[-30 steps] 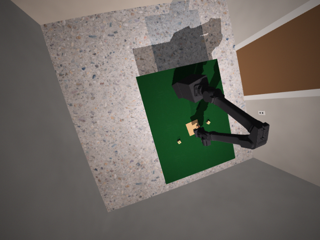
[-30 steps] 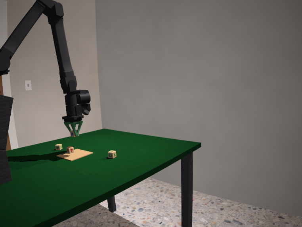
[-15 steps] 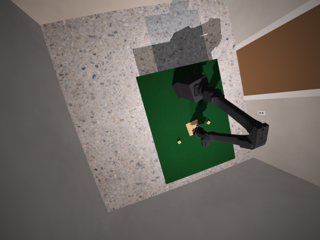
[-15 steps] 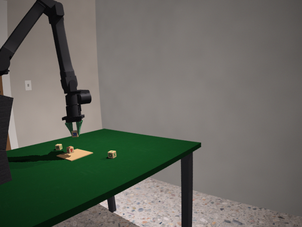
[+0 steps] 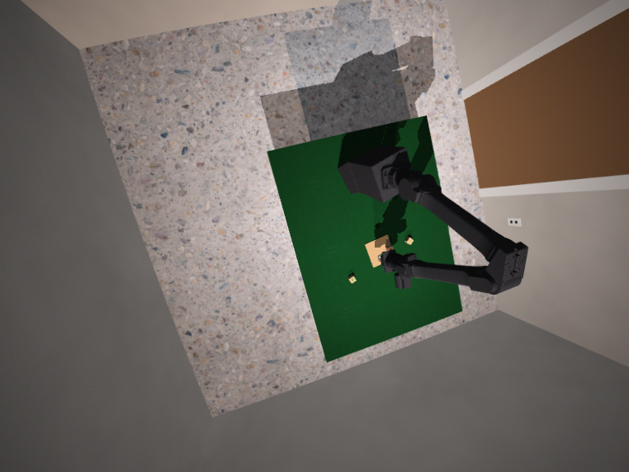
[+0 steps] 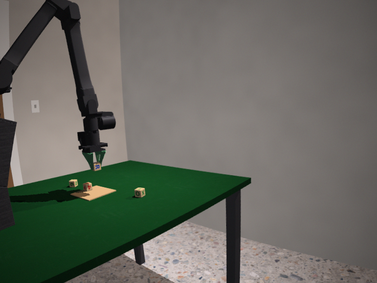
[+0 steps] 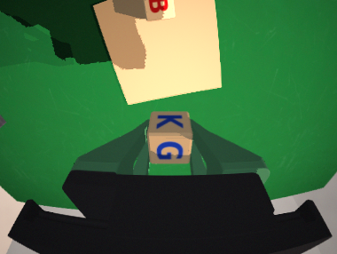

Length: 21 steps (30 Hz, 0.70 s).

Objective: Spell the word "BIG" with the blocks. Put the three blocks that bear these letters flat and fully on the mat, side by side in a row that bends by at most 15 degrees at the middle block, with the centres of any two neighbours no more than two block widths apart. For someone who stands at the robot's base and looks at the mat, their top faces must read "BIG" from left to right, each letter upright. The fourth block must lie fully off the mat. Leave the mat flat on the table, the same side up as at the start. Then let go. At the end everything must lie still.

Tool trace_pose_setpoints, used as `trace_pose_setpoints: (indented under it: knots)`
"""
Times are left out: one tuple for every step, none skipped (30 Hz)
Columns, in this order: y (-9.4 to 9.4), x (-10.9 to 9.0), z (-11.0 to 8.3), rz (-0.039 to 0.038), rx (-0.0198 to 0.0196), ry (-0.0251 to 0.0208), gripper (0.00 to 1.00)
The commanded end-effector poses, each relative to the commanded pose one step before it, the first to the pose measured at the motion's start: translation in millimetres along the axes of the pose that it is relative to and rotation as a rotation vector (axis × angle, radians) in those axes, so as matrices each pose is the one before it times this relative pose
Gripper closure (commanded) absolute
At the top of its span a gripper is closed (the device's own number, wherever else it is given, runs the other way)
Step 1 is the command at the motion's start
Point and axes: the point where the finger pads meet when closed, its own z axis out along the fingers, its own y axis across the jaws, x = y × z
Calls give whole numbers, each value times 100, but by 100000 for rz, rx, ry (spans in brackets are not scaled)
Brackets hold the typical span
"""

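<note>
Green counter (image 5: 330,284) (image 6: 170,182) (image 7: 284,146), one, bearing a mat and three blocks; a fourth block is held above it.

Mat (image 5: 375,255) (image 6: 102,191) (image 7: 182,58), tan, square-cornered, flat on the counter. Partly covered by the arm (image 5: 446,272) (image 6: 79,61) in the top view; upper part cropped in the wrist view.

Gripper (image 5: 380,257) (image 6: 97,165) (image 7: 169,125), green-fingered, pointing down, closed on the blue-lettered block (image 6: 97,166) (image 7: 170,138). Block raised above the counter. Legible: "K" and "G" in the wrist view, "R" lying sideways in the exterior view. In the top view it is too small to read.

Red-lettered block (image 6: 87,186) (image 7: 160,10), on the mat, near the middle of one edge. Wrist view shows a red "B", cut by the upper border; exterior view shows a red mark, "4" or "A", cannot tell which. Largely masked by the arm from the top.

Green-lettered block (image 5: 352,278) (image 6: 139,192), off the mat, on the counter. Legible: "O" and "X"; top mark too foreshortened to read.

Far block (image 5: 409,240) (image 6: 72,183), off the mat, opposite side. Green "6" or "G", unclear; neighbouring mark illegible.

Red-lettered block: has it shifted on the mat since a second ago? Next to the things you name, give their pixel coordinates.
No. In the exterior view, the red-lettered block (image 6: 87,186) (image 7: 159,9) sits at the same spot by the middle of the mat's edge.
</note>
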Motion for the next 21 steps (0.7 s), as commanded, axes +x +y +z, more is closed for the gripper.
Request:
trace_pose_setpoints:
  knots:
    - [-215, 567, 455, -11360, -1517, -799, 73]
    - [-8, -107, 10, -236, -17, -73, 73]
    - [-14, -182, 18, -403, -30, -124, 73]
    - [-7, -86, 8, -191, -14, -59, 73]
    - [-45, 6, 3, -41, 254, 61, 73]
    - [26, 7, 8, -8, 53, 67, 73]
    - [-43, 0, 12, -28, 138, 15, 73]
    - [-135, 2, 29, -76, 393, 39, 73]
    - [-153, -7, 62, -123, 571, 53, 73]
    - [-205, -16, 98, -185, 836, 75, 73]
    - [-8, -55, 138, -136, 45, -30, 73]
    - [0, 0, 0, 0, 0, 0, 73]
    - [0, 0, 0, 0, 0, 0, 73]
    - [-4, -73, 180, -166, -15, -46, 73]
    - [16, -94, 224, 485, -45, -57, 73]
    - [21, -113, 268, 97, -55, -68, 73]
    - [23, -130, 311, -20, -63, -78, 73]
    - [29, -114, 349, 48, -65, -64, 73]
    - [40, 4, 375, 333, -51, 23, 73]
    - [43, 4, 408, 217, -55, 25, 73]
    - [45, 5, 437, 50, -57, 27, 73]
